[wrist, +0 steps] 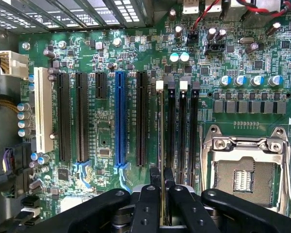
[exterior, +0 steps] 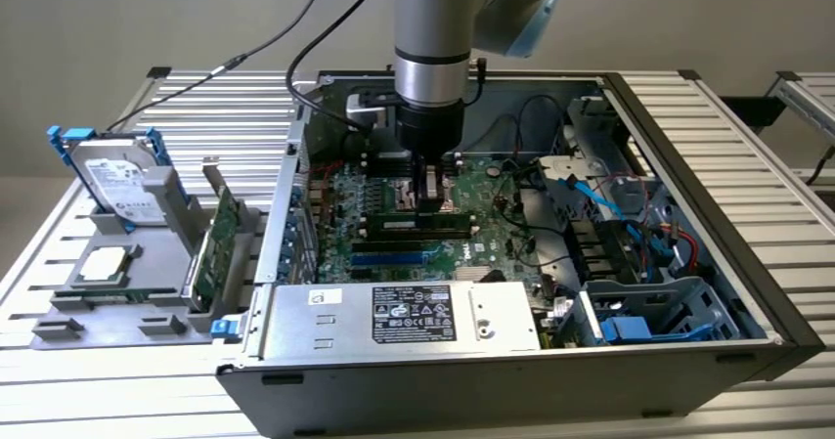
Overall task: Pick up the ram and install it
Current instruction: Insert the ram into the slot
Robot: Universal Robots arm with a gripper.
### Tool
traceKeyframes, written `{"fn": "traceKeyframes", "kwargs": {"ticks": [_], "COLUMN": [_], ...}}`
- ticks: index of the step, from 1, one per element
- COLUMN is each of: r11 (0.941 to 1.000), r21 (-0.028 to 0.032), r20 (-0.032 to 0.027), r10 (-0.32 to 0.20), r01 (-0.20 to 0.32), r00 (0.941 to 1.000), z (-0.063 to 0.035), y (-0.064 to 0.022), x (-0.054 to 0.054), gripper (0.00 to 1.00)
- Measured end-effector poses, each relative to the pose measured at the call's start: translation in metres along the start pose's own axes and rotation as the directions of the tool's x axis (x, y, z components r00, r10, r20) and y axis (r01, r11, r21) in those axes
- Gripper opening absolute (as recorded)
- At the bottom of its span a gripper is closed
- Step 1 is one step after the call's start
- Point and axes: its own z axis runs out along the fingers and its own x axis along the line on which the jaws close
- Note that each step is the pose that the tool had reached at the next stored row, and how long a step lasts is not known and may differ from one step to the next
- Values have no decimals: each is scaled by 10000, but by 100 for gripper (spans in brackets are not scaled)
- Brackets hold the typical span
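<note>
Gripper (exterior: 424, 197) pinching ram (exterior: 417, 226) upright over motherboard (exterior: 494, 214), far of power supply (exterior: 405, 317).
Fingers (wrist: 148, 194) clamp ram's top edge; ram lines up with one slot (wrist: 159, 86), perhaps seated.

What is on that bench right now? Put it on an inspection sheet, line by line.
Surface: slatted aluminium table carrying an open black computer case.
Job's things: thin green ram stick, seen edge-on, in line with the black memory slots of the green motherboard. Whether it is seated cannot be told.
Clutter: grey fixture tray at the exterior view's left, holding a silver hard drive and an upright green expansion card.
Gripper: black gripper, closed on the ram stick.
Cables: black cables trailing across the table; blue and red cables inside the case.
Surroundings: second slatted table at the exterior view's right.
</note>
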Motion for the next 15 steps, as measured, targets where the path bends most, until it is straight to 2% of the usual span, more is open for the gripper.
{"fn": "traceKeyframes", "kwargs": {"ticks": [7,15], "r11": [10000,10000], "r21": [0,-1], "r20": [-40,-174], "r10": [-1,-2], "r01": [1,2], "r00": [10000,9998], "z": [-1,1], "y": [0,0], "x": [-8,-12], "gripper": [14,14]}}
